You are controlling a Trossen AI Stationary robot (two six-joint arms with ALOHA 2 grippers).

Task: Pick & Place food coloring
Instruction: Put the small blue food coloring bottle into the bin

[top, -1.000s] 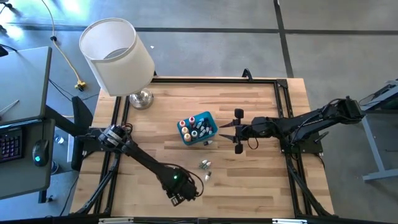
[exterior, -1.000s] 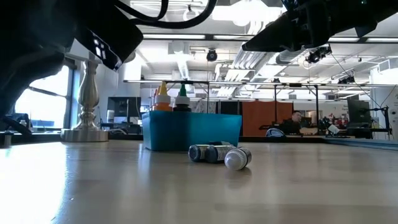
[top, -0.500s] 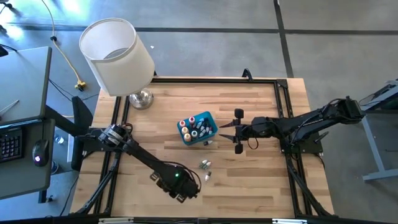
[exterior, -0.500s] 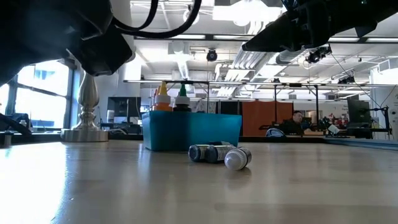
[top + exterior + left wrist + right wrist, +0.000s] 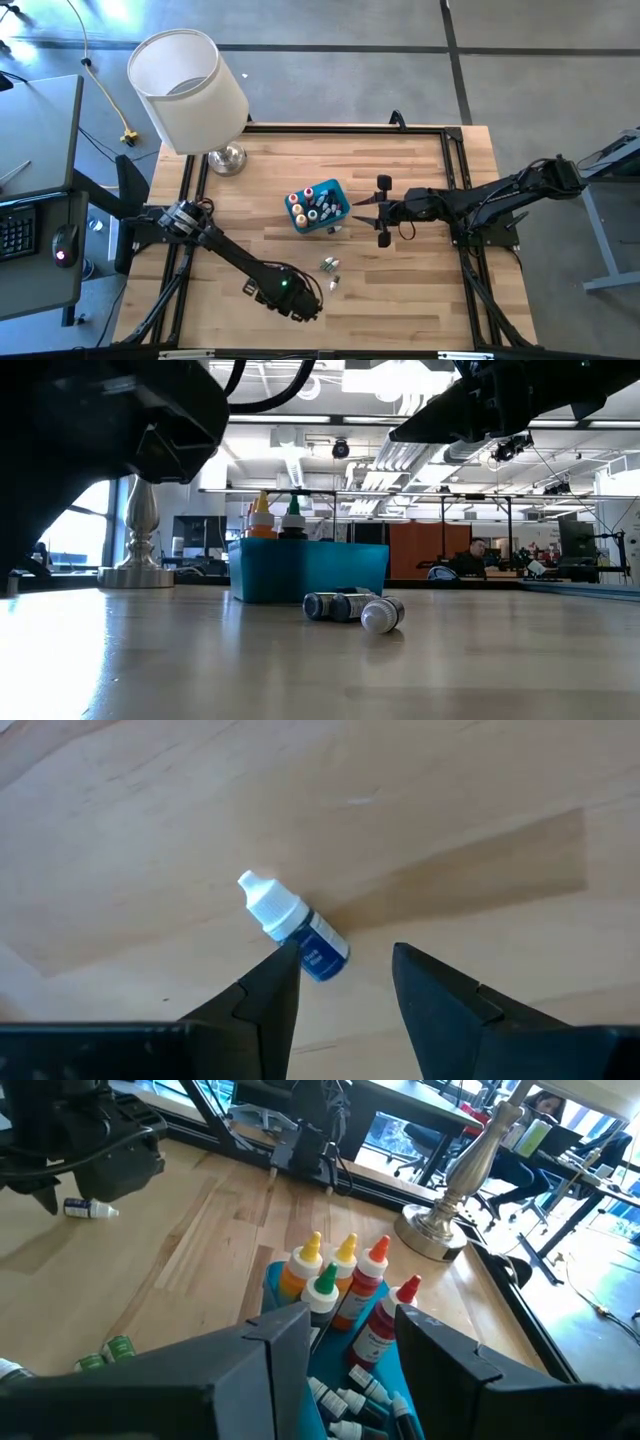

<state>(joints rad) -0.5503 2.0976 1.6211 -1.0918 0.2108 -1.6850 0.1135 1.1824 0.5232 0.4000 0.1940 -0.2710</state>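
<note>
A small blue food coloring bottle with a white cap lies on its side on the wooden table. My left gripper hangs over it, pointing down and open. One finger stands over the bottle's blue end, and nothing is between the fingers. In the high view the left gripper is near the table's front edge. The teal bin at mid-table holds several upright bottles. My right gripper waits open, level, just right of the bin. Four more bottles lie outside the bin.
A lamp with a white shade and metal base stands at the table's far left. A black frame rail edges the table. Bare wood lies along the front right. People sit at desks beyond the table.
My left gripper has rolled about the line it points along while staying over the same spot near the front edge. Its fingers now stand turned compared with a second ago. The bottles and the bin have not moved.
</note>
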